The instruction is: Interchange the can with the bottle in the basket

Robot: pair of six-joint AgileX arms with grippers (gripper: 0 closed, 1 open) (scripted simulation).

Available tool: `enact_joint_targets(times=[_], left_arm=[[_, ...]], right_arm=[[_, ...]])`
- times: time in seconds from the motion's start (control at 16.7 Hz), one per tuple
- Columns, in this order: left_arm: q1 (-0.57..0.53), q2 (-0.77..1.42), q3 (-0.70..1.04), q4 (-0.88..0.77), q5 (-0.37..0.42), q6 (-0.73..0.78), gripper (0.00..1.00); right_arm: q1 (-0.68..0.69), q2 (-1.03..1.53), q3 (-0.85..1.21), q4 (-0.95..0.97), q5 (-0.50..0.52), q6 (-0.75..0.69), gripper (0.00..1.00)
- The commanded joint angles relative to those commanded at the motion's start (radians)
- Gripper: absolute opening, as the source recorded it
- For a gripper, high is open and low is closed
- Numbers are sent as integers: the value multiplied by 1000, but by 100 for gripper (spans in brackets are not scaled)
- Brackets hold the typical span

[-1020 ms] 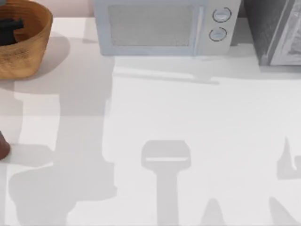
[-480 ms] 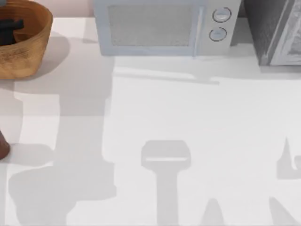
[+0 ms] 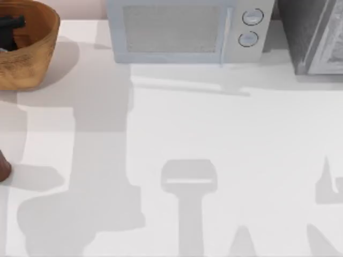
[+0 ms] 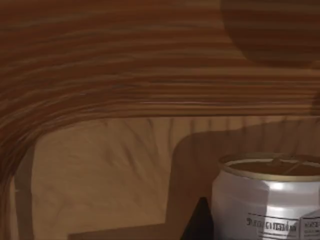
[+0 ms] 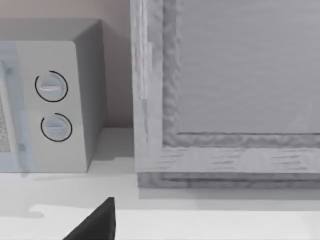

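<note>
The orange-brown wicker basket point(image 3: 37, 48) stands at the table's far left corner. My left gripper point(image 3: 9, 25) shows as a dark shape inside it. In the left wrist view the white can point(image 4: 270, 200) with its dull gold top stands upright on the basket floor point(image 4: 100, 170), below the ribbed wall. A dark part of the left gripper point(image 4: 200, 222) sits right beside the can. The reddish-brown bottle point(image 3: 2, 168) stands on the table at the left edge, cut off by the frame. A dark tip of my right gripper point(image 5: 95, 222) hangs low over the table.
A pale microwave point(image 3: 182, 32) with two round knobs point(image 3: 252, 17) stands along the back edge. A grey framed cabinet point(image 3: 316, 37) fills the back right corner, close ahead in the right wrist view. Arm shadows lie across the white tabletop point(image 3: 214, 123).
The dark shape of my left gripper has shifted slightly toward the back inside the basket. The left arm's shadow on the table has slid to the right.
</note>
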Motion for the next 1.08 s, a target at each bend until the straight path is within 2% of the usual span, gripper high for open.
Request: enact_joint_targets(times=[0.24,0.48,0.72,1.08], left_arm=[[-13,-228,-240,102,-14,-21,0],[-43,-574,-597,271,-34,-37,0],[-81,-997,-1046,482,-65,-51,0],[-138,-1691,-1812,833,-134,-72,0]], right_arm=[[0,0,0,0,0,0,100],[0,0,0,0,0,0,100],[0,0,0,0,0,0,100],[0,0,0,0,0,0,100]])
